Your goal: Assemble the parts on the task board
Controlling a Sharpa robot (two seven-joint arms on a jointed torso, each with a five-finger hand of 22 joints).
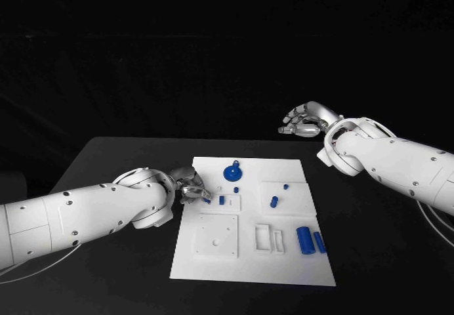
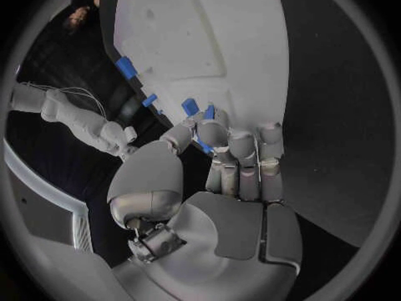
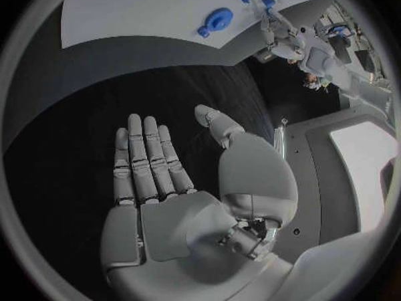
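Two hands: the left hand [image 2: 226, 174] pinches a small blue part [image 2: 204, 144] at the task board [image 1: 284, 262] edge, seen from its wrist; the right hand [image 3: 167, 187] lies flat, holding nothing.

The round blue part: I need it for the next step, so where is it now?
In the head view the round blue part lies on the task board near its far edge, just beyond the left hand.
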